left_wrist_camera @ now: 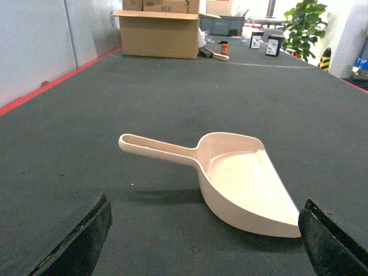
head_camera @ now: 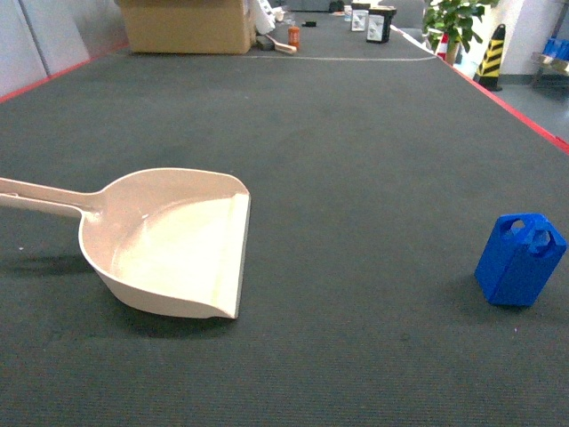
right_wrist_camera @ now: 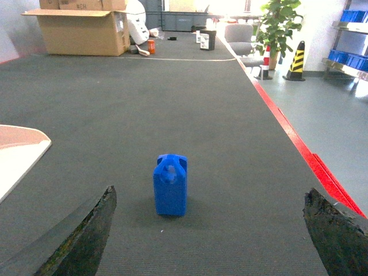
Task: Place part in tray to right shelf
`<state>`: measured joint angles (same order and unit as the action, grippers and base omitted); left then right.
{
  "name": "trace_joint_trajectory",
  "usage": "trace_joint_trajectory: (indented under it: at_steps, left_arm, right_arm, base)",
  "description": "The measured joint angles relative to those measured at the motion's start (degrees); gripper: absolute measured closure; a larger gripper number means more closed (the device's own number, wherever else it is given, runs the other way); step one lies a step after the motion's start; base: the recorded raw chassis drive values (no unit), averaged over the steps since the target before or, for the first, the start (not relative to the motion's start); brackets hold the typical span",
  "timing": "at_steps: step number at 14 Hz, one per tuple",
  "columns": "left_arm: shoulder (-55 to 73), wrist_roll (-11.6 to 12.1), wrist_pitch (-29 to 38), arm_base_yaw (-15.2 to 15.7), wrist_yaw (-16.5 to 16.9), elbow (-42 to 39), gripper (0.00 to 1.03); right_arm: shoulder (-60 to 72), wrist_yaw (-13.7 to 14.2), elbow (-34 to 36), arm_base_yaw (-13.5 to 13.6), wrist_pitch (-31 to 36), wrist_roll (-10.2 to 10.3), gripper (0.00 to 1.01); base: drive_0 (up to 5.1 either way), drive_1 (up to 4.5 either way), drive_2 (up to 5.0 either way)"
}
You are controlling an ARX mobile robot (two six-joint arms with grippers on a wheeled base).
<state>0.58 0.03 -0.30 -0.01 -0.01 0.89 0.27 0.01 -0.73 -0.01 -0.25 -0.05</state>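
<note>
Only the dark tips of the left gripper point(left_wrist_camera: 204, 241) show at the bottom corners of its wrist view, and likewise for the right gripper point(right_wrist_camera: 210, 233). The tray point(head_camera: 169, 240) loses its handle end past the head view's left edge. Small far-off clutter near the cardboard box point(head_camera: 187, 25) is too tiny to identify.

Both the left gripper point(left_wrist_camera: 204, 241) and right gripper point(right_wrist_camera: 210, 236) hang well above the surface with fingers point(left_wrist_camera: 77, 241) spread wide, holding nothing.
</note>
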Motion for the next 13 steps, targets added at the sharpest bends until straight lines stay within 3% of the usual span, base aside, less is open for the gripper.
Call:
trace_joint_trajectory:
  at_steps: [13]
  left_arm:
    - [0.00, 0.00, 0.00, 0.00, 0.00, 0.00, 0.05]
  right_arm:
    - [0.00, 0.00, 0.00, 0.00, 0.00, 0.02, 0.03]
  base:
    - [0.0, 0.00, 0.0]
